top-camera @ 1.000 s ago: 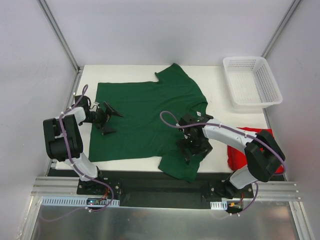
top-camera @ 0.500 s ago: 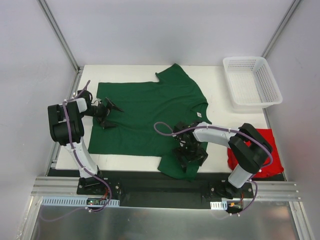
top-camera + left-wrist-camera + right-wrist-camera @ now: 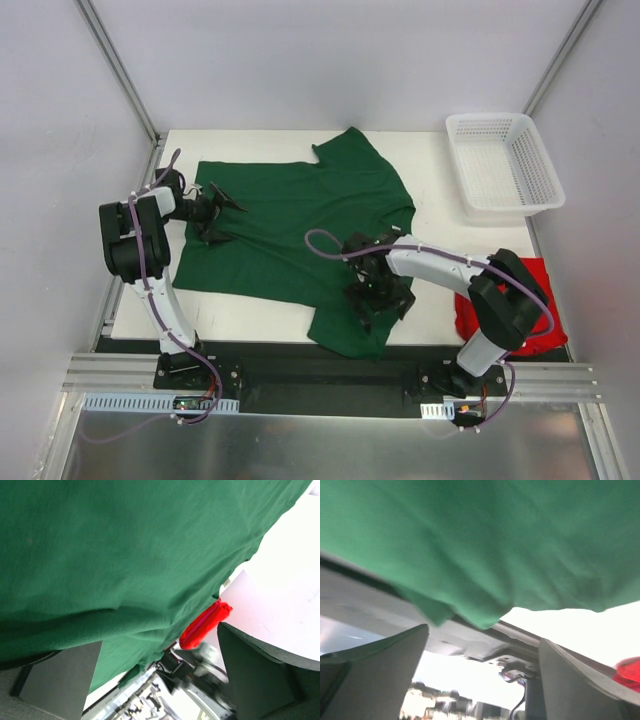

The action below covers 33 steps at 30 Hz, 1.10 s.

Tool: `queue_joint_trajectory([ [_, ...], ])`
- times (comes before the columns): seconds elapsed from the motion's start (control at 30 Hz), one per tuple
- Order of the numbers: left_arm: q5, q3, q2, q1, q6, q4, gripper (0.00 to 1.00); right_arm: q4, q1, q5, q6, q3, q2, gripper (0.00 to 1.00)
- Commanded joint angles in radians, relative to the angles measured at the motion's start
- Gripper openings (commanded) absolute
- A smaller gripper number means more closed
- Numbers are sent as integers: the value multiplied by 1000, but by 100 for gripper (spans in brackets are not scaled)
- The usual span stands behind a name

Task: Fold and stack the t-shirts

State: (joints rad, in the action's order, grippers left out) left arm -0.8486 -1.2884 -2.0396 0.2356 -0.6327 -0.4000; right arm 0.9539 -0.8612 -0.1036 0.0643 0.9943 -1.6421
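The green t-shirt [image 3: 290, 225] lies spread on the table [image 3: 440, 170]. The left gripper [image 3: 213, 216] and the right gripper [image 3: 378, 290] sit over it with fingers wide apart, maybe touching the cloth. The white basket [image 3: 500, 205] shows only its mesh floor. A red t-shirt [image 3: 520, 305] lies nearby.

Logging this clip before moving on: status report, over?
Both open: left tool at the green t-shirt hem, right tool on its near sleeve. Shirt spread out, not folded. Off to the right, red shirt, clear of both.
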Motion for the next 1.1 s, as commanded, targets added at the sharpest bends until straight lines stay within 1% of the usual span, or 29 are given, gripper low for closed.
queue_joint_trajectory([
  [0.0,49,64,129,-1,-5,24,99,109,31,79,-12,223,44,96],
  [0.03,45,78,157,-4,-16,24,99,118,62,76,-24,307,27,96],
  [0.1,37,122,234,-7,-48,23,99,140,97,87,-53,381,-42,96],
  [0.13,37,139,260,-10,-62,23,99,141,134,93,-85,444,-67,96],
  [0.2,45,190,341,-19,-97,21,99,114,177,97,-103,489,-114,96],
  [0.23,46,204,364,-25,-102,21,99,100,215,97,-116,506,-154,96],
  [0.27,48,216,389,-45,-105,20,99,89,234,97,-119,539,-180,96],
  [0.4,48,271,493,-68,-102,20,99,22,298,97,-152,604,-287,96],
  [0.43,42,277,505,-71,-98,20,99,14,301,97,-161,619,-314,96],
  [0.47,34,288,516,-79,-93,20,99,8,306,140,-175,647,-355,96],
  [0.57,0,311,573,-91,-84,20,99,6,333,140,-163,691,-436,96],
  [0.77,-35,437,728,-105,-94,20,99,-7,355,151,-142,771,-513,96],
  [0.9,-81,535,844,-105,-107,20,99,11,361,218,-162,823,-554,96],
  [0.97,-93,596,863,-105,-105,21,99,23,370,246,-176,862,-588,96],
  [1.07,-80,670,872,-105,-104,27,99,39,395,240,-178,895,-627,96],
])
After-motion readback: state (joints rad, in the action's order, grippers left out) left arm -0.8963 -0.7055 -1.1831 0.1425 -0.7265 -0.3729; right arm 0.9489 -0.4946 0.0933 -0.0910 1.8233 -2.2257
